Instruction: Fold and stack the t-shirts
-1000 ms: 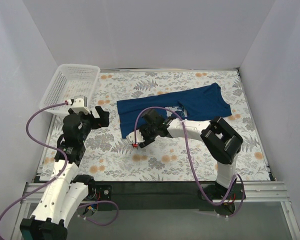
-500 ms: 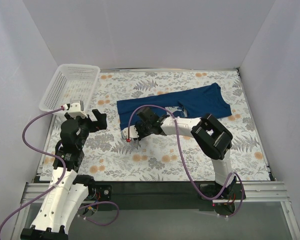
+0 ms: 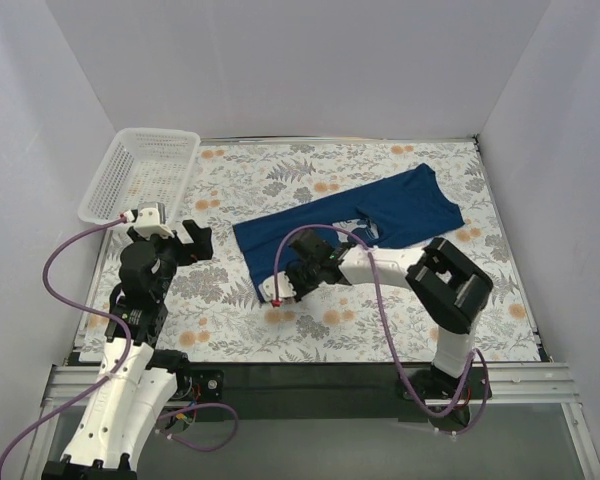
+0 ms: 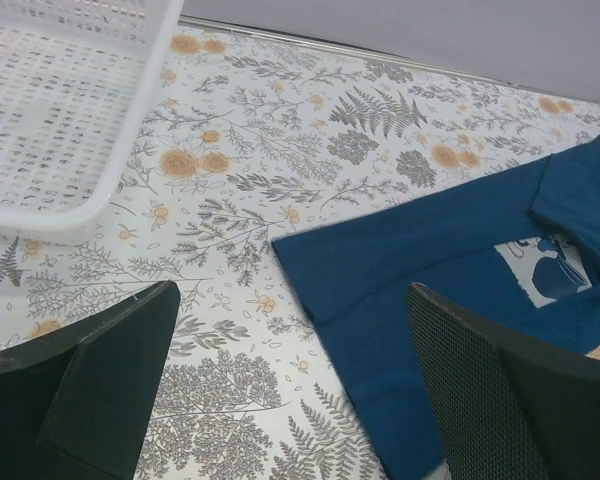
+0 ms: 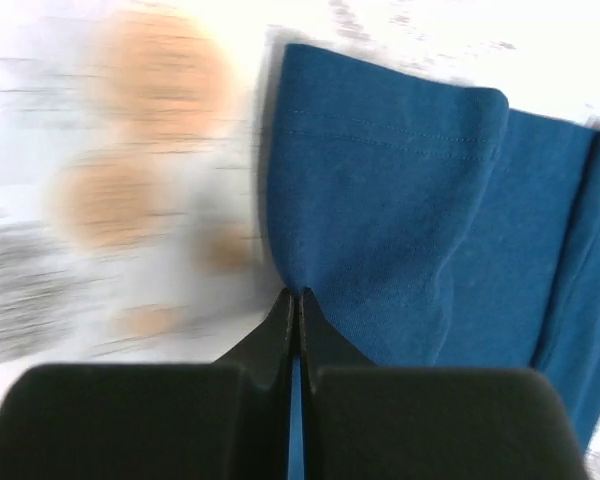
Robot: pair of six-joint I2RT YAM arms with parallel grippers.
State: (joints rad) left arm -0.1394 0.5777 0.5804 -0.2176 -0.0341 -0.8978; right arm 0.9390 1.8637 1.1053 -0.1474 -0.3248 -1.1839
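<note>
Left end effector (image 3: 196,241): left of the centre of the top view, held above the tabletop (image 3: 310,325), jaws spread wide with nothing between them
Left wrist view: the two dark fingers (image 4: 110,380) stand at the bottom corners of the frame, with the patterned surface and the shirt's left corner showing between them
Right end effector (image 3: 286,284): just below the centre of the top view, low over the tabletop at the shirt's lower-left corner, jaws pressed together
Right grip: in the right wrist view the black fingertips (image 5: 280,325) meet on a pinch of blue hem, the cloth puckers toward that spot and a thin blue line runs down between the fingers
T-shirt (image 3: 380,208): dark navy, lying on the tabletop as a long band that slants from the centre of the top view up to the right, its lower-left corner pulled to a point at the right end effector
Chest graphic (image 4: 540,268): pale blue and white, at the right edge of the left wrist view, partly covered by a fold of the cloth
Tabletop pattern: white with grey ferns and orange flowers; blurred in the right wrist view
Basket (image 3: 145,165): white plastic lattice, upper left of the top view at the tabletop's far left corner, well apart from the t-shirt
Cables (image 3: 65,255): purple, looping beside each arm
</note>
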